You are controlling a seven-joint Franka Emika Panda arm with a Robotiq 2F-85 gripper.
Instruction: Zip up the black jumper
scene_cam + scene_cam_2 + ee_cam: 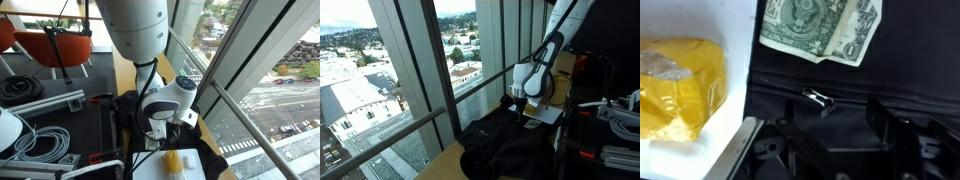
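Black jumper [510, 148] lies heaped on counter [440, 163] by window, under arm. In wrist view, metal zip pull [818, 98] shows on dark fabric, just below dollar bill [820, 30]; yellow packet [675, 85] off to side. Pincer [830, 122] hovers near pull, fingers apparently wide, gripping nothing. We judge: centre on pull, descend, pinch tab only, draw straight along zip, avoid snagging fleece.

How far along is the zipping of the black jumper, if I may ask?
Nothing looks zipped yet. In hand: the open gripper hangs over the black jumper, near the silver zip pull but not gripping it. Left: grasp the pull and draw it along.
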